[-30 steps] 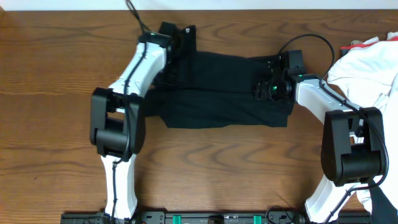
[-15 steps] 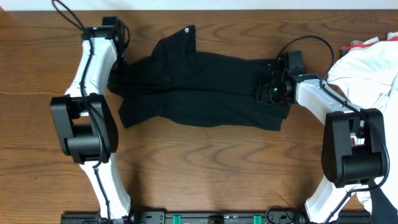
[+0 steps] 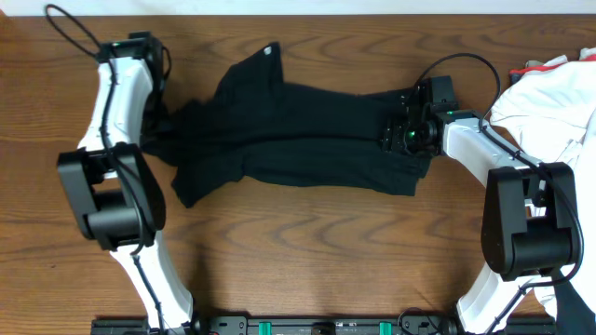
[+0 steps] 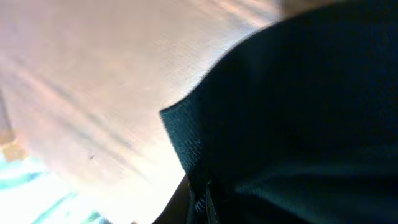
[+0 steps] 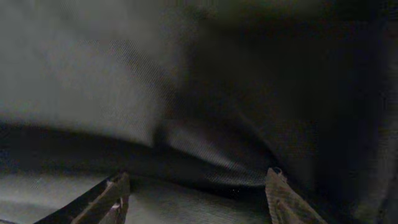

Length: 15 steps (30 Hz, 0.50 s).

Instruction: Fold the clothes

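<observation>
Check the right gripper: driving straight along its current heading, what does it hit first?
The black shirt. In the right wrist view its fabric fills everything ahead of the right gripper, whose fingers stand apart. Nothing else shows in that line; how near it is, I cannot judge.

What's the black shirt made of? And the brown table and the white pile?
The black collared shirt looks like soft, matte cloth: it wrinkles, and a fine weave shows up close. The brown table looks like smooth wood, or a wood-look top: wavy grain lines. The white crumpled heap looks like soft fabric too, from its folds.
</observation>
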Motion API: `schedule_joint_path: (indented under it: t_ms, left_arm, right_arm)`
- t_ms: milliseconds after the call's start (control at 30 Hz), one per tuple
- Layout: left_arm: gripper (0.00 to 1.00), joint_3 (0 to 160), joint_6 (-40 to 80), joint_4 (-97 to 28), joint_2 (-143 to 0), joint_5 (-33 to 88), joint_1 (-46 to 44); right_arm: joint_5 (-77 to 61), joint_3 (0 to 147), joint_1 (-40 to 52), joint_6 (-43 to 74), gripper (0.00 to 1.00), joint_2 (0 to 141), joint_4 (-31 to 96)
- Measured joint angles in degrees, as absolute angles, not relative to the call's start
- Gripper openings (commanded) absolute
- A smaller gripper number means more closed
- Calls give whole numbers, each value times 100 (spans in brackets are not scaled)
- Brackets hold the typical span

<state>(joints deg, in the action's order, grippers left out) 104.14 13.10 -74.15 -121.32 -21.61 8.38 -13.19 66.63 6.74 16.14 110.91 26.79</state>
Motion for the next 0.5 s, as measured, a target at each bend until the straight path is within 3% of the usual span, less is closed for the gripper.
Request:
schedule_joint_path:
  t_ms: [233,500]
  left_arm:
    - [31,10414,1525,-7411,-11828,-2307,1374]
    - [31,10414,1201,-7135,-11826,-1605,1096]
  right_arm:
    - [-1328,6663,672,1562,76,11072,2718]
    - [-1629,6630,447,1160,74,10978,2808]
